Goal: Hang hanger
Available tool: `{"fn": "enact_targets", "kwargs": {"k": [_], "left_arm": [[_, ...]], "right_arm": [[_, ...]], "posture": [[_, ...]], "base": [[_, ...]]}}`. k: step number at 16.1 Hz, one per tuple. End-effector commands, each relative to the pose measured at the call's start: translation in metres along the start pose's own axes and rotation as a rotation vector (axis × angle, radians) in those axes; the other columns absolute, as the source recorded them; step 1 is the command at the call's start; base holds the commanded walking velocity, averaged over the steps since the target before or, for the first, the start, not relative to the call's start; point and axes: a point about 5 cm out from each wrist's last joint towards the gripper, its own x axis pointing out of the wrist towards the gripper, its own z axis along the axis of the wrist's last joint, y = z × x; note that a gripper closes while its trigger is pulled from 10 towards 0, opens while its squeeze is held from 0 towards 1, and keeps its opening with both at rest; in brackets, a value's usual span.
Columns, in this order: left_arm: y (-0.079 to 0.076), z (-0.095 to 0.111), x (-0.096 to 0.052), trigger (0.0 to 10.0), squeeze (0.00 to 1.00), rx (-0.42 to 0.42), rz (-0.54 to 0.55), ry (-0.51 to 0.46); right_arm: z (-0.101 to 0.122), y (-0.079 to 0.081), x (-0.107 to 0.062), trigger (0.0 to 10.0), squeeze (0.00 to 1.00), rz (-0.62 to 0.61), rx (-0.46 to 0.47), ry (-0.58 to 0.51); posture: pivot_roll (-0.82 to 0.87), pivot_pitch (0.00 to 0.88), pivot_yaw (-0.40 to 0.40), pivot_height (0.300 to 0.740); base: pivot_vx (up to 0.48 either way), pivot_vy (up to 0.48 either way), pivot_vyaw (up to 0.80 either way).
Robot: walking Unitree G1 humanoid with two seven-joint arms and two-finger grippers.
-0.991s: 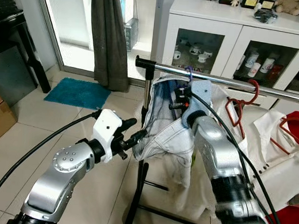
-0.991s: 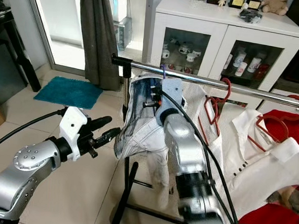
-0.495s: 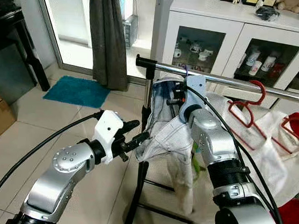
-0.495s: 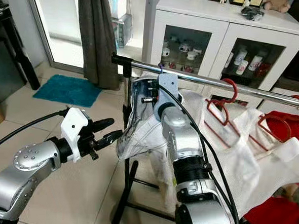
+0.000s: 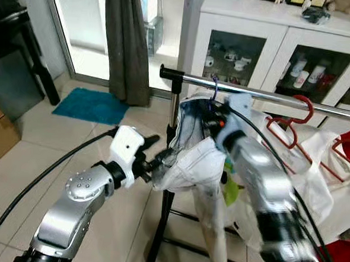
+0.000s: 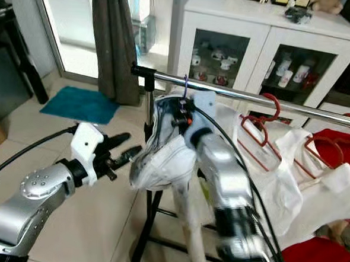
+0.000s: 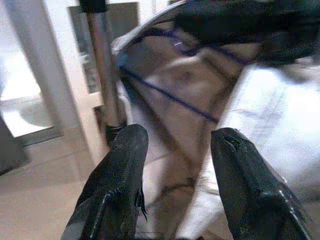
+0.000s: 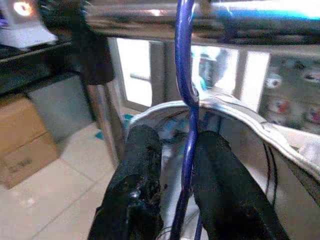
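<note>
Right wrist view: the right pincer (image 8: 172, 200) has its two black fingers (image 8: 137, 185) on either side of the thin blue wire stem of the hanger (image 8: 186, 75), close to it, though whether they actually grip the stem cannot be told. The blue hook curves up over the shiny chrome rail (image 8: 200, 12) of the clothes rack, so the hanger is on the rail near its black-capped end. Below the hook, the pale waistband of the jeans hangs open around the hanger.

In the head views, the right pincer (image 6: 182, 116) sits just under the rail (image 6: 248, 97) at the hanger's neck, with the silver right arm blurred behind it. The pale jeans hang down beside the rack's black upright post (image 5: 168, 196).

The left pincer (image 5: 156, 159) reaches in from the robot's left to the lower side edge of the pale jeans. In the left wrist view its two black fingers (image 7: 120, 175) stand spread apart, with folds of the pale cloth (image 7: 280, 120) lying between and beyond them and the rack post (image 7: 102, 65) just beside; they are not pressed together on anything.

Further along the rail, red plastic hangers (image 5: 292, 117) carry other white clothes (image 6: 290, 185), and a red cloth (image 6: 327, 259) lies lower down. Behind the rack stands a white cabinet with glass doors (image 5: 246, 28), with mugs inside. A dark grey curtain (image 5: 127, 39) hangs at the window, and a teal mat (image 5: 90, 105) lies on the tiled floor (image 5: 30, 158).
</note>
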Motion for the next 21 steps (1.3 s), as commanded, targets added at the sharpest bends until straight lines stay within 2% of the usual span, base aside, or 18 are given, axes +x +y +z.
{"fn": "enact_targets", "kwargs": {"k": [1,5,7,8,10,11,12,13,14,15,16,17,18,21], "left_arm": [[0.003,0.002,0.001,10.0,0.00,0.013,0.035,-0.009],[0.005,0.004,0.002,10.0,0.00,-0.001,0.085,-0.022],[0.006,0.004,0.002,10.0,0.00,-0.002,0.096,-0.024],[0.006,0.004,0.002,10.0,0.00,0.001,0.104,-0.024],[0.005,0.003,0.003,10.0,0.00,0.007,0.107,-0.019],[0.005,0.003,0.003,10.0,0.00,0.011,0.109,-0.017],[0.006,0.003,0.003,10.0,0.00,0.012,0.111,-0.018],[0.006,0.003,0.002,10.0,0.00,0.012,0.115,-0.017],[0.006,0.003,0.001,10.0,0.00,0.012,0.115,-0.016],[0.006,0.003,0.001,10.0,0.00,0.012,0.115,-0.016],[0.006,0.003,0.001,10.0,0.00,0.012,0.116,-0.016],[0.006,0.002,0.001,10.0,0.00,0.013,0.116,-0.015],[0.005,0.002,0.001,10.0,0.00,0.014,0.116,-0.014],[0.006,0.003,0.002,10.0,0.00,0.017,0.115,-0.013]], "right_arm": [[0.019,0.014,-0.005,10.0,1.00,0.103,-0.006,-0.071],[0.034,0.022,-0.026,10.0,1.00,0.233,-0.018,-0.130],[0.038,0.022,-0.032,10.0,1.00,0.259,-0.006,-0.152],[0.032,0.021,-0.035,10.0,1.00,0.247,-0.013,-0.119],[0.019,0.021,-0.030,10.0,1.00,0.187,-0.018,-0.055],[0.017,0.024,-0.027,10.0,1.00,0.173,0.003,-0.056],[0.018,0.026,-0.027,10.0,0.94,0.173,0.014,-0.064],[0.020,0.027,-0.026,10.0,0.95,0.168,0.046,-0.083],[0.022,0.026,-0.026,4.6,0.94,0.169,0.065,-0.095],[0.022,0.025,-0.027,0.7,0.93,0.167,0.072,-0.098],[0.022,0.025,-0.027,0.7,0.93,0.165,0.076,-0.100],[0.022,0.024,-0.028,0.0,0.21,0.158,0.087,-0.101],[0.022,0.024,-0.028,0.0,0.00,0.151,0.093,-0.101],[0.022,0.021,-0.028,0.0,0.00,0.128,0.110,-0.104]], "posture": [[-0.07,0.000,0.005,0.740],[-0.07,0.000,0.010,0.740],[-0.07,0.000,0.006,0.740],[-0.08,0.000,0.005,0.740],[-0.07,0.000,0.005,0.740],[-0.07,0.000,-0.002,0.740],[-0.07,0.000,-0.002,0.740],[-0.06,0.000,-0.004,0.740],[-0.06,0.000,-0.004,0.740],[-0.06,0.000,-0.004,0.740],[-0.06,0.000,-0.004,0.740],[-0.07,0.000,-0.002,0.740],[-0.07,0.000,0.002,0.740],[-0.07,0.000,0.005,0.740]], "base": [[0.000,0.000,0.00],[0.000,0.000,0.00],[0.000,0.000,0.00],[0.000,-0.240,0.00],[0.000,-0.244,0.00],[0.000,-0.240,0.00],[0.000,-0.240,0.00],[0.000,-0.244,0.00],[0.000,-0.240,0.00],[0.000,-0.240,0.00],[0.000,-0.240,0.00],[0.000,-0.240,0.00],[0.000,0.000,0.00],[0.000,0.000,0.00]]}}
